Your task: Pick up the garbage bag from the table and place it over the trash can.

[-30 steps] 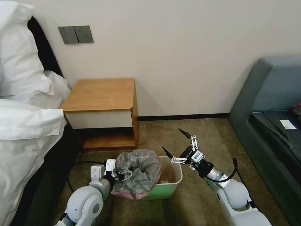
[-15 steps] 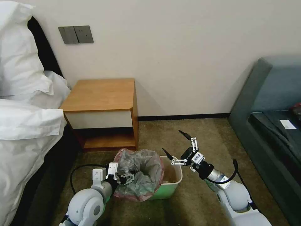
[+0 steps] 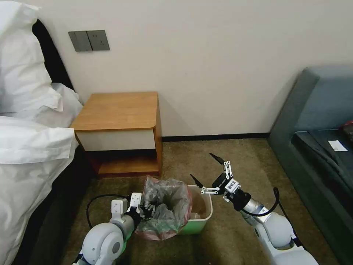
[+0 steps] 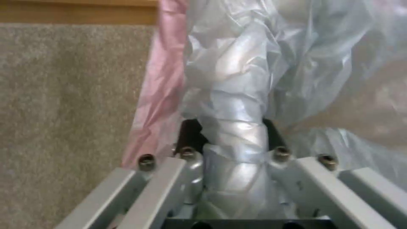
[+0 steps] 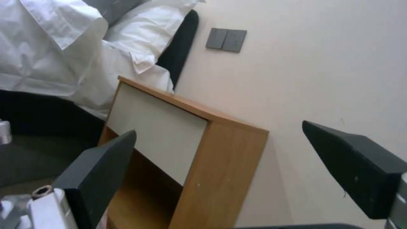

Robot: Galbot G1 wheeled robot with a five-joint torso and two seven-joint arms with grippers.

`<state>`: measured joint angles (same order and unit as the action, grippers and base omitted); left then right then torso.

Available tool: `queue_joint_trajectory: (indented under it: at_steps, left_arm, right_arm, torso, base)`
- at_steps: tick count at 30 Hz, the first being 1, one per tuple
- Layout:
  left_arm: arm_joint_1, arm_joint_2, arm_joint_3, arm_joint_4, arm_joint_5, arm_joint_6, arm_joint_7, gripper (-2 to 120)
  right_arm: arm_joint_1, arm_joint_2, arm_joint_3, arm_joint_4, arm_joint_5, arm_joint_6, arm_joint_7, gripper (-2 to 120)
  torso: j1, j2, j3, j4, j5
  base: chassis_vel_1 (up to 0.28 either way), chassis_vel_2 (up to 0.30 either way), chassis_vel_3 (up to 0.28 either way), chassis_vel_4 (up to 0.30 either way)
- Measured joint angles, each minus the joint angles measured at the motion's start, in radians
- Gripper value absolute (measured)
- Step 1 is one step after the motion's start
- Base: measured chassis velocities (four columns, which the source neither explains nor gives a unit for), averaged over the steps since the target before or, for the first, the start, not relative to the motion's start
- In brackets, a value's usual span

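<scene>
On the carpet before the nightstand we see the trash can, the garbage bag draped over its left half. The left gripper pinches the bag's plastic; the right gripper hovers just beside the bin, fingers spread wide.

We see the left gripper partly buried in the garbage bag, its fingertips hidden by bunched plastic. The bag covers the trash can on its left side. The bed is cut off at the frame edge.
</scene>
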<state>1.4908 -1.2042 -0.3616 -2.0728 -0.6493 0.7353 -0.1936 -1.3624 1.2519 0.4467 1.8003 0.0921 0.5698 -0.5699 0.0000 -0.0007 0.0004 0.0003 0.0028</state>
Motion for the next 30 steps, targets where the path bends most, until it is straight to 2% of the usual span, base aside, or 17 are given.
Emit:
queue_joint_trajectory:
  at_steps: [2, 10, 18, 20, 21, 22, 23, 25, 26, 29, 30]
  left_arm:
    - [0.001, -0.006, -0.004, 0.000, 0.006, 0.000, 0.000, 7]
    - [0.007, -0.024, -0.010, -0.006, 0.026, 0.000, -0.004, 5]
    - [0.041, -0.098, -0.025, -0.050, 0.076, -0.065, -0.068, 5]
    - [0.065, -0.142, -0.026, -0.094, 0.105, -0.113, -0.080, 5]
    - [0.074, -0.161, -0.026, -0.115, 0.125, -0.145, -0.083, 5]
    - [0.074, -0.161, -0.026, -0.115, 0.125, -0.145, -0.083, 5]
    - [0.081, -0.175, -0.027, -0.126, 0.144, -0.187, -0.084, 5]
    - [0.095, -0.204, -0.027, -0.137, 0.187, -0.318, -0.084, 5]
    - [0.095, -0.204, -0.027, -0.137, 0.187, -0.318, -0.084, 5]
    - [0.104, -0.230, -0.028, -0.156, 0.217, -0.408, -0.092, 5]
    - [0.104, -0.230, -0.028, -0.156, 0.217, -0.408, -0.092, 5]
  right_arm:
    - [0.000, 0.001, 0.000, 0.000, 0.000, 0.001, 0.000, 100]
    - [0.000, 0.005, -0.006, 0.012, 0.002, 0.004, 0.020, 100]
    - [-0.031, 0.014, -0.055, 0.134, 0.081, -0.040, 0.169, 100]
    - [-0.064, 0.012, -0.085, 0.208, 0.117, -0.097, 0.252, 100]
    - [-0.078, 0.010, -0.098, 0.237, 0.137, -0.124, 0.275, 100]
    - [-0.078, 0.010, -0.098, 0.237, 0.137, -0.124, 0.275, 100]
    - [-0.094, 0.008, -0.110, 0.265, 0.157, -0.153, 0.290, 100]
    - [-0.118, 0.000, -0.136, 0.322, 0.198, -0.226, 0.307, 100]
    - [-0.118, 0.000, -0.136, 0.322, 0.198, -0.226, 0.307, 100]
    - [-0.138, -0.013, -0.182, 0.406, 0.255, -0.305, 0.345, 100]
    - [-0.138, -0.013, -0.182, 0.406, 0.255, -0.305, 0.345, 100]
  torso:
    - [0.000, 0.000, 0.000, 0.0001, 0.0001]
    - [0.000, 0.000, 0.000, 0.0000, 0.0001]
    - [0.000, 0.000, 0.000, 0.0002, 0.0001]
    - [0.000, 0.000, 0.000, 0.0000, -0.0003]
    - [0.000, 0.000, 0.000, 0.0000, 0.0002]
    - [0.000, 0.000, 0.000, 0.0000, 0.0002]
    - [0.000, 0.000, 0.000, -0.0002, 0.0003]
    - [0.000, 0.000, 0.000, -0.0001, 0.0002]
    - [0.000, 0.000, 0.000, -0.0001, 0.0002]
    - [0.000, 0.000, 0.000, 0.0001, 0.0001]
    - [0.000, 0.000, 0.000, 0.0001, 0.0001]
  base:
    - [0.000, 0.000, 0.000, 0.000]
    - [0.000, 0.000, 0.000, 0.000]
    - [0.000, 0.000, 0.000, 0.000]
    - [0.000, 0.000, 0.000, 0.000]
    - [0.000, 0.000, 0.000, 0.000]
    - [0.000, 0.000, 0.000, 0.000]
    - [0.000, 0.000, 0.000, 0.000]
    - [0.000, 0.000, 0.000, 0.000]
    - [0.000, 0.000, 0.000, 0.000]
    - [0.000, 0.000, 0.000, 0.000]
    - [0.000, 0.000, 0.000, 0.000]
